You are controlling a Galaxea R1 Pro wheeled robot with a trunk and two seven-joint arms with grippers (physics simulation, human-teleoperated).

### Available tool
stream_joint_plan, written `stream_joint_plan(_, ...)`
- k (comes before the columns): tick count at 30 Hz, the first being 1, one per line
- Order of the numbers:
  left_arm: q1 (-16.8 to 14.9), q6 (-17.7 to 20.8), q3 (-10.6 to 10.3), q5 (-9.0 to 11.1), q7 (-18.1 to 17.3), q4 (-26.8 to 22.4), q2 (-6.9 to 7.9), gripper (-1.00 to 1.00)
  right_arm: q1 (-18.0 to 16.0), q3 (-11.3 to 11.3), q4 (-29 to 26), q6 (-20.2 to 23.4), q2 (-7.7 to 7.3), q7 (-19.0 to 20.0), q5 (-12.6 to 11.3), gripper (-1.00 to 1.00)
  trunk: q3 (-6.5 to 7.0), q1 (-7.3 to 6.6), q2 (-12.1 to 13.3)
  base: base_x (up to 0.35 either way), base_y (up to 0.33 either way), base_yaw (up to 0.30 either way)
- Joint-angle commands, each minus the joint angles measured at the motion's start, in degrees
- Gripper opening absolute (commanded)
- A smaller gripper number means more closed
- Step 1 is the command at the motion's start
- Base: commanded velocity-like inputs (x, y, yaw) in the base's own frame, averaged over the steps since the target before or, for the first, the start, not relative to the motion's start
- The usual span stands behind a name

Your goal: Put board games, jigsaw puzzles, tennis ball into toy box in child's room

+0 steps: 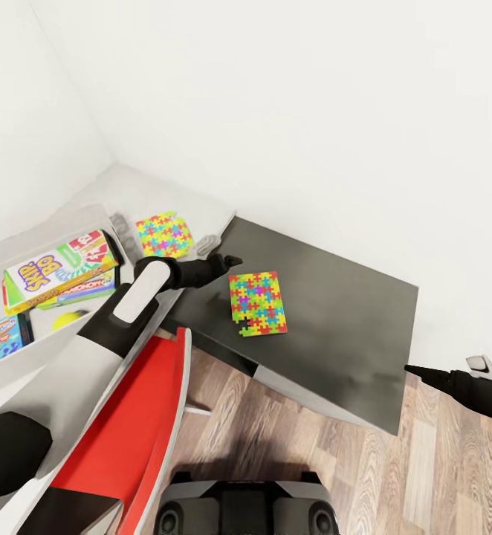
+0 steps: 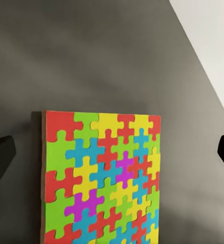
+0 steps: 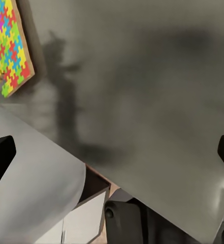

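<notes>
Left gripper (image 1: 230, 261) hangs over the dark side table (image 1: 335, 327), just short of the near jigsaw puzzle (image 1: 259, 302); left wrist view has both fingertips wide apart at the frame edges with the sheet (image 2: 101, 178) lying flat between them, so jaws spread, nothing held. Right gripper (image 1: 413, 369) sits off the table's near right corner, well apart from the sheet; in the right wrist view its tips are also spread and empty. My read: step in hand is the pick of this near puzzle. Next move calls for lowering the left gripper onto the sheet's edge; it's thin and flat on the tabletop, so getting a finger under it looks like the hard part, maybe by sliding it toward the table edge first. Counts: two puzzles, the near one on the dark table and the second one (image 1: 164, 233) on the pale desk (image 1: 201, 204) beyond the gripper. Three board games in the toy box (image 1: 23, 245) at left: the yellow Skip-Bo box (image 1: 56, 269), the Monopoly (image 1: 90, 290) under it, a blue box (image 1: 1, 340) cut off at frame edge. One tennis ball (image 1: 69, 320) in there too, just beside them. So four items look binned, both puzzles left
</notes>
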Motion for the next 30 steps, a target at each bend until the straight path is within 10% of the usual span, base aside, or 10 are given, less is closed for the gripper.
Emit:
stream_joint_plan(1, -0.06, -0.06, -0.14, 0.59, 0.53, -0.07, 0.02, 1.00, -0.04, -0.07, 0.00, 0.22, -0.01, 0.55, 0.49, 1.00, -0.15, 0.03, -0.10, 0.000, 0.000, 0.000)
stream_joint_plan(30, -0.01, -0.11, -0.13, 0.48, 0.64, -0.07, -0.05, 1.00, -0.03, -0.11, -0.09, 0.31, -0.05, 0.61, 0.49, 1.00, -2.78, 0.03, -0.10, 0.000, 0.000, 0.000)
